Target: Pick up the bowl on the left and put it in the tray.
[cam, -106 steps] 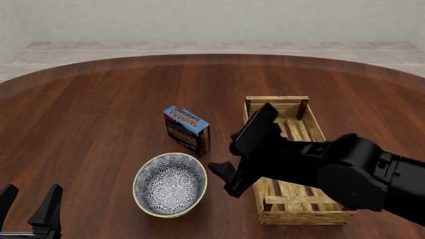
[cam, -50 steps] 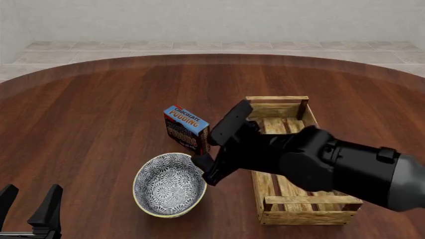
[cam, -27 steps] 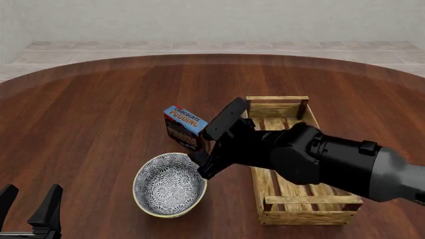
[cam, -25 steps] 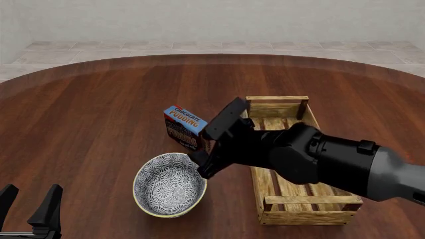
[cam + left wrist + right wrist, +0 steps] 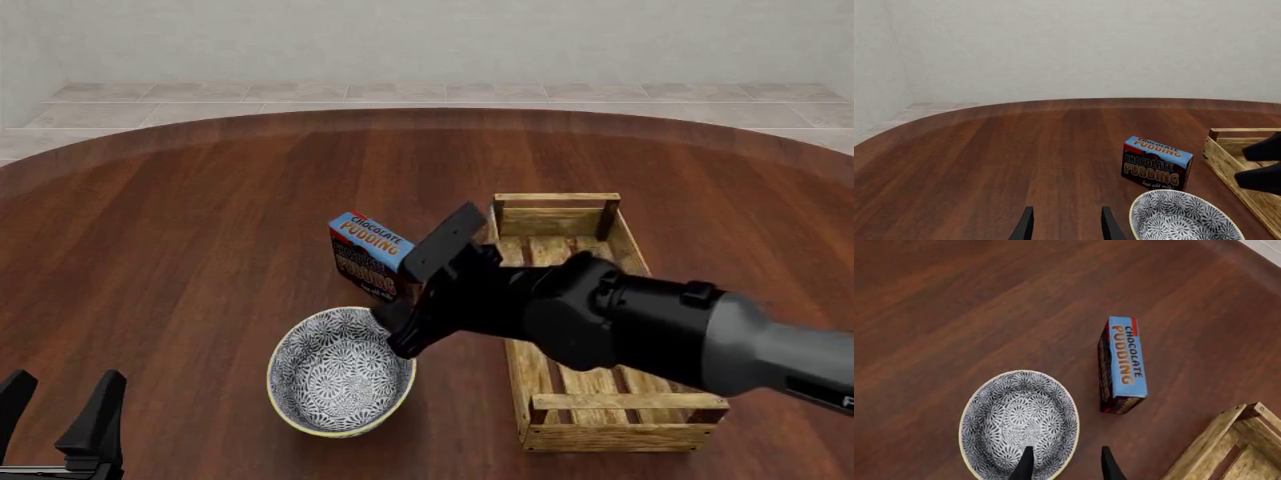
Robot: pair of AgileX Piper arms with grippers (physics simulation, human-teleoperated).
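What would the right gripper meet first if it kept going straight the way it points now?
Most likely the bowl: in the right wrist view the open right gripper straddles its near rim, one finger over the patterned inside, one outside. The gap above the rim is hard to judge.

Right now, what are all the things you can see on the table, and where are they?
bowl: one, blue-and-white flower pattern with a cream rim, near the front of the table, left of the tray.
pudding box: one, blue top with dark sides, standing upright just behind the bowl.
tray: one, light wooden slats, long, to the right of the bowl and box, nothing seen inside it.
table: one, dark reddish-brown wood, round edge.
left gripper: one, black, open, at the front left corner, away from everything.
right gripper: one, black, open, reaching in from the right, fingers over the bowl's right rim.
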